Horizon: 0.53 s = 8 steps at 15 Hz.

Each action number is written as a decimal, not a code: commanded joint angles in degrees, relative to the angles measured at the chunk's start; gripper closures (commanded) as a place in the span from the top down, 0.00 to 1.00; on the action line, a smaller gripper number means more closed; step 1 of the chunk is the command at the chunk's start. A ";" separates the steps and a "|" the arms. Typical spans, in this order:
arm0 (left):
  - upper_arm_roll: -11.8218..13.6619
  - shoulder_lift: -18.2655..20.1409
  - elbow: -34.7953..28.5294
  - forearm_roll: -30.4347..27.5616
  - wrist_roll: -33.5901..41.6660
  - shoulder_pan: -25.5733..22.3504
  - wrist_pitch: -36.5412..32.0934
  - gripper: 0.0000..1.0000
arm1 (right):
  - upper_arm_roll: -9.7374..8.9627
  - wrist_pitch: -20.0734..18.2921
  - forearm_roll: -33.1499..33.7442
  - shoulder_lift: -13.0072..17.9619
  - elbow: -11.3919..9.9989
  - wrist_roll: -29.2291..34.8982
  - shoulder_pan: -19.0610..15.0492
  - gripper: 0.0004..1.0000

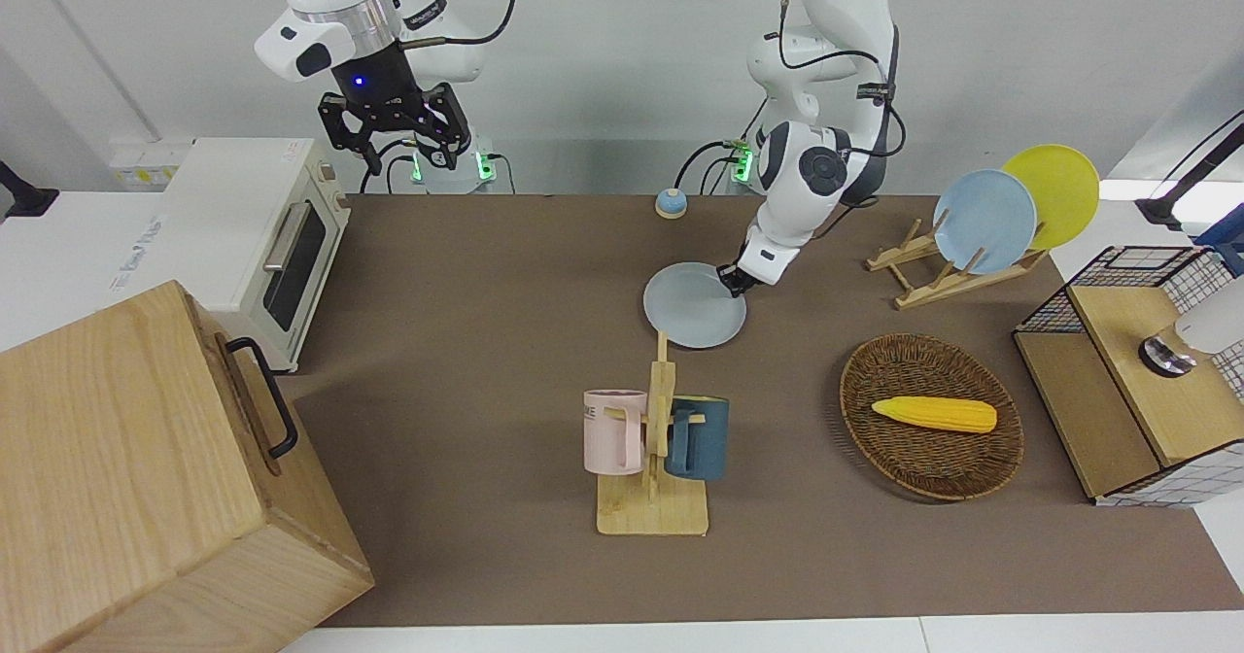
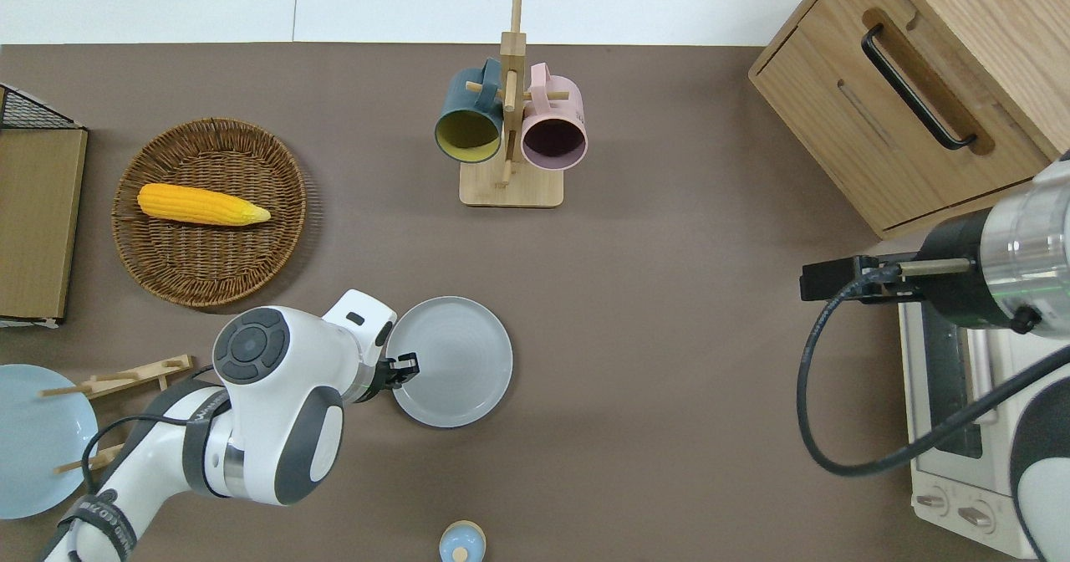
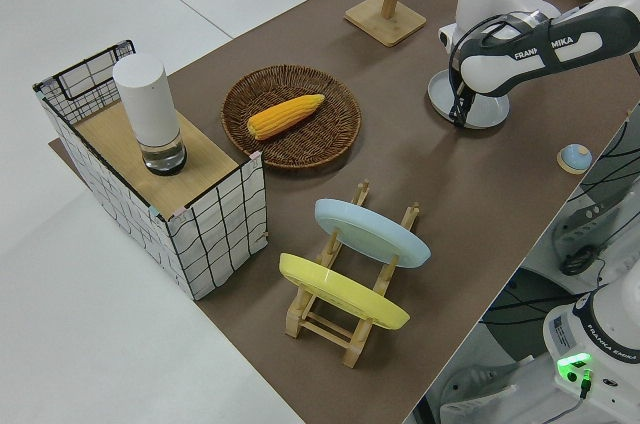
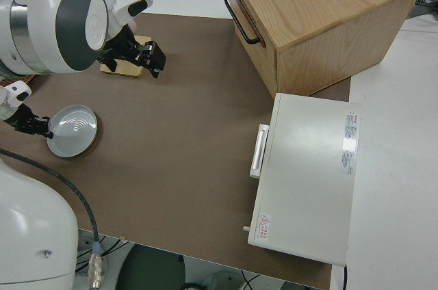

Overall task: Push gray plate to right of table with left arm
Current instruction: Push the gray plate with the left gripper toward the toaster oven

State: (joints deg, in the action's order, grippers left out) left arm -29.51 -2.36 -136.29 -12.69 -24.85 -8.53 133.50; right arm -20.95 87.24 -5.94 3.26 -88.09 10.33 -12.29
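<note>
The gray plate (image 1: 692, 311) (image 2: 458, 363) (image 3: 490, 116) (image 4: 68, 131) lies flat near the middle of the brown table (image 1: 466, 342), closer to the robots than the mug rack. My left gripper (image 1: 732, 284) (image 2: 408, 367) (image 4: 37, 126) is down at table height. Its black fingertips appear shut and rest against the plate's rim on the side toward the left arm's end of the table. My right gripper (image 1: 394, 143) (image 4: 147, 57) is parked with its fingers spread open, holding nothing.
A wooden mug rack (image 1: 653, 439) carries a pink and a dark blue mug. Toward the left arm's end are a wicker basket (image 1: 875, 381) with corn, a plate rack (image 1: 914, 289) and a wire crate (image 1: 1137, 371). A toaster oven (image 1: 258, 235) and wooden cabinet (image 1: 146, 468) occupy the right arm's end.
</note>
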 commanded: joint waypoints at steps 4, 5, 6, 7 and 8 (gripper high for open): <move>-3.80 -2.47 0.15 -0.58 -5.91 0.44 3.96 0.00 | -0.23 -0.31 -0.92 -0.36 0.81 0.12 -0.37 1.00; -4.32 -2.47 0.23 -0.58 -6.78 0.45 4.40 0.00 | -0.23 -0.31 -0.92 -0.36 0.81 0.12 -0.37 1.00; -5.20 -2.56 0.15 -0.58 -7.75 0.45 4.75 0.00 | -0.23 -0.31 -0.92 -0.36 0.81 0.12 -0.37 1.00; -5.99 -2.56 0.15 -0.58 -8.28 0.45 5.10 0.00 | -0.23 -0.31 -0.92 -0.36 0.81 0.12 -0.37 1.00; -6.69 -2.56 0.23 -0.50 -9.07 0.53 5.45 0.00 | -0.23 -0.31 -0.92 -0.36 0.81 0.12 -0.37 1.00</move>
State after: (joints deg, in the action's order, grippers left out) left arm -33.96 -3.19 -136.19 -12.74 -30.82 -8.52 136.66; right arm -20.95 87.24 -5.94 3.26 -88.09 10.33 -12.29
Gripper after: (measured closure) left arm 0.960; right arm 0.004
